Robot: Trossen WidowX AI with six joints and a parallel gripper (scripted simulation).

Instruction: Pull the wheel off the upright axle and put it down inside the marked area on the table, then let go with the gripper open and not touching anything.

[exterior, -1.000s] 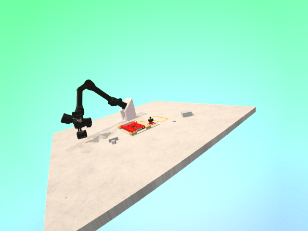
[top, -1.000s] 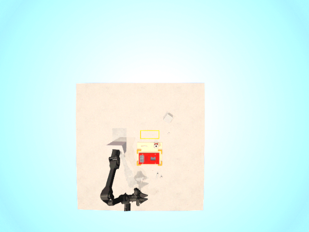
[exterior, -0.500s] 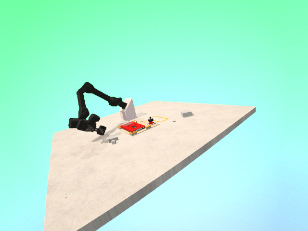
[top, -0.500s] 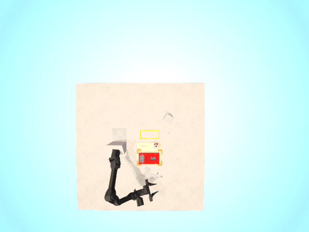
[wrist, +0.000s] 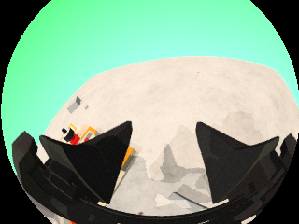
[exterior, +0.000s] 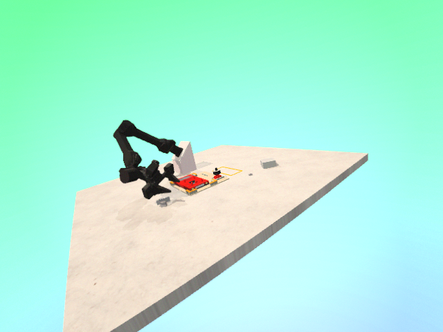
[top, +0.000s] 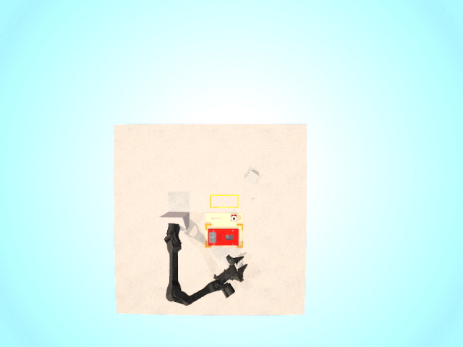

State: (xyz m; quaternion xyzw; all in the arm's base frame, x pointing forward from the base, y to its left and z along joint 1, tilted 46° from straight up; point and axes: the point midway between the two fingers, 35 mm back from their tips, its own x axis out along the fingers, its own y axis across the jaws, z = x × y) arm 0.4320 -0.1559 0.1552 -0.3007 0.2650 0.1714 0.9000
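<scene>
The wheel (top: 234,218) (exterior: 216,172) (wrist: 68,134) is small and dark. It sits over a small red base on the pale board (top: 224,221); the axle is too small to make out clearly. The marked area is a yellow outline (top: 210,201) (exterior: 232,168) on the table, beside the board on the side away from the arm's fingers. My gripper (top: 244,260) (exterior: 174,186) (wrist: 164,126) is open, with nothing between its fingers. It is above the table beside the red block, apart from the wheel.
A red block (top: 234,242) (exterior: 200,181) with orange corner pieces lies between gripper and wheel. A grey part (exterior: 163,200) lies near the fingers. A grey box (top: 251,176) (exterior: 268,163) (wrist: 74,105) stands beyond the outline. A pale wedge (exterior: 187,160) stands by the arm's base.
</scene>
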